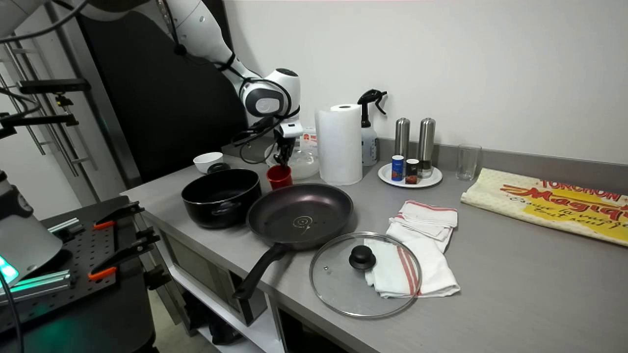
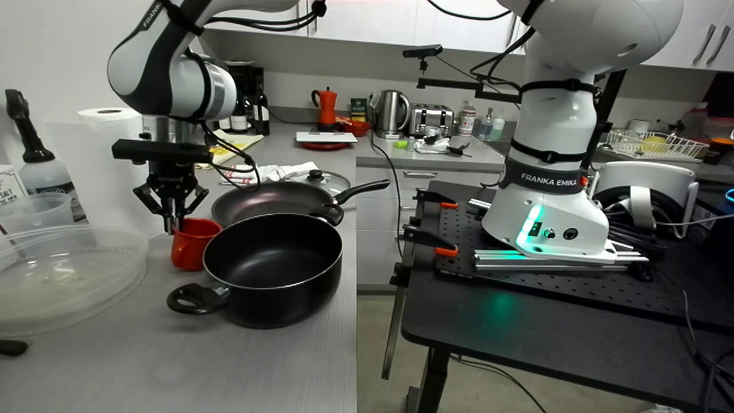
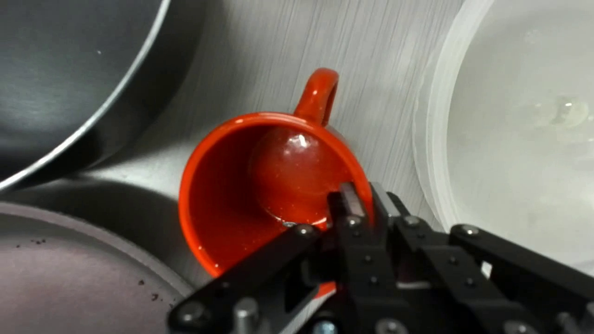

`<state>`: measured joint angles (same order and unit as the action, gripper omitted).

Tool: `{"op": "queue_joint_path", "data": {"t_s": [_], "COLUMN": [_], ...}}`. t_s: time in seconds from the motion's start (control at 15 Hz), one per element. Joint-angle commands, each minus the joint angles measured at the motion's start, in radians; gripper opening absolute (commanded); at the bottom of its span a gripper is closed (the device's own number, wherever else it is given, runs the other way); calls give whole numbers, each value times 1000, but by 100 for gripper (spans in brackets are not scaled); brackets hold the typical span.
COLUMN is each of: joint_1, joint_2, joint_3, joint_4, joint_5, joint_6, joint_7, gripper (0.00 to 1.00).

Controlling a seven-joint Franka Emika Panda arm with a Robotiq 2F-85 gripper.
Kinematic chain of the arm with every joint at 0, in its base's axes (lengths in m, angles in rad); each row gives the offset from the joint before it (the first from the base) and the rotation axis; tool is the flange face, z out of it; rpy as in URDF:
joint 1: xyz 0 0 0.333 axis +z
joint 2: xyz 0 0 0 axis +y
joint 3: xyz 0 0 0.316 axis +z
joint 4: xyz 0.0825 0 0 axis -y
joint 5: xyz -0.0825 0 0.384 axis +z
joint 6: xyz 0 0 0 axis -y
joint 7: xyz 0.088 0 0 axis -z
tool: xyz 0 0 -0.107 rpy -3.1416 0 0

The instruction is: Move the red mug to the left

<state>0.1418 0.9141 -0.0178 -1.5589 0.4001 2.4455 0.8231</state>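
In an exterior view, we list: one red mug (image 1: 279, 178), behind the frying pan (image 1: 314, 208), claw (image 1: 282, 161) pointing down to it, we judge, to keep clear of that pan, whose rim masks the mug's base. In an exterior view: same mug, beside the black pot (image 2: 281, 295), which covers part of it; contact with the surface (image 2: 114, 355) we cannot confirm. In the wrist view: claw pinching the mug's wall, one finger (image 3: 351, 199) inside, one outside, likely for a firm leftward carry; rim partly hidden, plastic container (image 3: 515, 106) cut off.
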Motion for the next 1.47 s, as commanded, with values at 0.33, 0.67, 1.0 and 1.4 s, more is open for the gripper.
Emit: {"op": "queue_joint_path", "data": {"t_s": [0.33,0.67,1.0,1.4], "joint_1": [-2,-1,-1,6], "joint_2": [76,90,100,33], "joint_3": [3,4,4,21], "joint_4": [119,139,150,84], "joint_5": [-49,-54,-60,-65], "joint_6": [-140,-152,-150,-95], "joint_7": [79,81,76,38], "gripper": [2,56,92,100]}}
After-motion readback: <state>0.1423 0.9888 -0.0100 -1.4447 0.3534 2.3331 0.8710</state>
